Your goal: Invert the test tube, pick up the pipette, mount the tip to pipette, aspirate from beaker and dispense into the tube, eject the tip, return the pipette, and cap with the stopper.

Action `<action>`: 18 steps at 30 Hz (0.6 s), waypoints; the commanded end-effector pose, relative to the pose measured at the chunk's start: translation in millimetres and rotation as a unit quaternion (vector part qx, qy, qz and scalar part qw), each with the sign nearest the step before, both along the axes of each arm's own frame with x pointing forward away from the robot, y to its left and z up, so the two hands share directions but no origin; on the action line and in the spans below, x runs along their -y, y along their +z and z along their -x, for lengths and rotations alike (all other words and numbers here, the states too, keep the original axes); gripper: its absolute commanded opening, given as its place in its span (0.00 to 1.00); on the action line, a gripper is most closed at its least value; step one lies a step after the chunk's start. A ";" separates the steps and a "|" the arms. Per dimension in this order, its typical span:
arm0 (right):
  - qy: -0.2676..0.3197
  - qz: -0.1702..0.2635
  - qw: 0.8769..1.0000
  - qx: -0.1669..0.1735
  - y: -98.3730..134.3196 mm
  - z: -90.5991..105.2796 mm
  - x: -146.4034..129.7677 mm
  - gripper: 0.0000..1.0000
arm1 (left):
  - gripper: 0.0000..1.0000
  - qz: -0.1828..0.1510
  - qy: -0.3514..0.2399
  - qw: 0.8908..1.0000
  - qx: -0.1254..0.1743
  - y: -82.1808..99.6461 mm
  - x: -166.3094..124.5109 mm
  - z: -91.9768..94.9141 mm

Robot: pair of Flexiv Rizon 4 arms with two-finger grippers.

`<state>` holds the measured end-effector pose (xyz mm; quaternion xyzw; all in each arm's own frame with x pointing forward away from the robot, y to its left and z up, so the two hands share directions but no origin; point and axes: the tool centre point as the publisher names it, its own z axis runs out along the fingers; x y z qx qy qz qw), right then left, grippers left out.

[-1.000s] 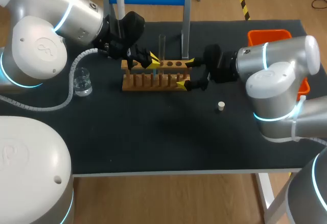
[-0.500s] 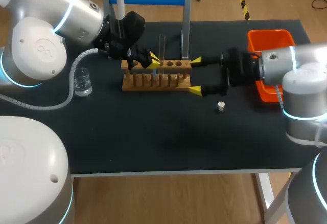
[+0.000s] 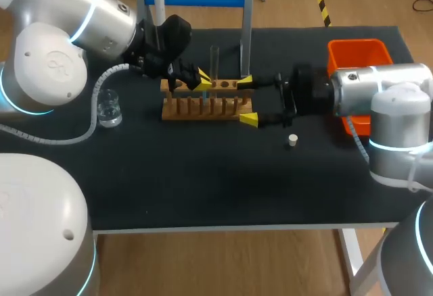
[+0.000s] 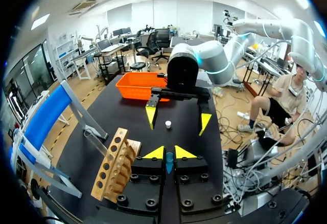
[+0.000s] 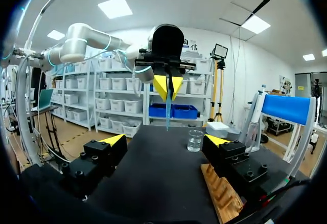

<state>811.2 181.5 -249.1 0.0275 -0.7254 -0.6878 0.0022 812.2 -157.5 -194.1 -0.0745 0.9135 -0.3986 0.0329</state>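
Fingers of the left gripper (image 3: 201,80) pinched a blue tip (image 5: 167,112) above the rack (image 3: 203,109) holding the upright test tube (image 3: 214,63). The right gripper (image 3: 247,100) gaped at the rack's end, near the stopper (image 3: 292,140).

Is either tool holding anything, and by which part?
Left tool pinches the blue pipette tip at its upper end; right tool is open, empty.

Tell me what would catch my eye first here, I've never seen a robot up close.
Probably the wooden rack in the middle of the black table, with a yellow-tipped gripper at each side. The left gripper pinches a thin bluish tube above the rack, while the right gripper stands open at the rack's right end. A bright orange bin sits at the table's far right corner.
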 end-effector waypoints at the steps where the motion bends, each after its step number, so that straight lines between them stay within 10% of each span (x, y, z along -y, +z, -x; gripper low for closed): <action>1: 0.002 -0.006 1.000 -0.006 3.5 1.8 -9.0 1.00 | 0.00 -0.002 0.000 1.000 -0.001 1.0 0.3 -0.1; 9: 0.000 -0.004 1.000 -0.025 6.6 -0.8 -31.7 0.62 | 0.00 -0.002 0.000 1.000 -0.001 1.0 0.3 -0.1; 18: 0.007 -0.001 0.999 -0.031 8.0 -7.0 -59.1 0.50 | 0.00 -0.002 0.000 1.000 -0.001 1.0 0.3 -0.1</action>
